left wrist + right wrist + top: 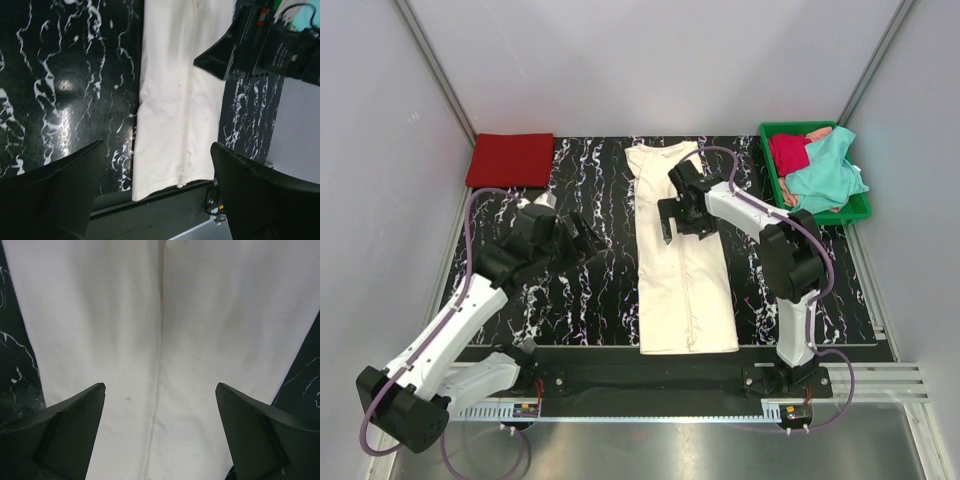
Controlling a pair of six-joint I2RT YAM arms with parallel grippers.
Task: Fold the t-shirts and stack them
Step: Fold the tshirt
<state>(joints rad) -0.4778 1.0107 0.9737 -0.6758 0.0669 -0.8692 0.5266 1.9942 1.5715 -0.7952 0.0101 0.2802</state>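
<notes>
A large cream-white t-shirt lies folded into a long narrow strip down the middle of the black marbled mat. My right gripper hovers open over the strip's upper half, and its wrist view shows the cream cloth between the wide-spread jaws. My left gripper is open over bare mat, left of the strip. Its wrist view shows the cream shirt's hem at the mat's near edge. A folded red t-shirt lies at the far left corner. The crimson t-shirt and teal t-shirt sit crumpled in the tray.
The green plastic tray stands at the far right, on the mat. Grey walls close in both sides and the back. A metal rail with the arm bases runs along the near edge. The right arm shows in the left wrist view.
</notes>
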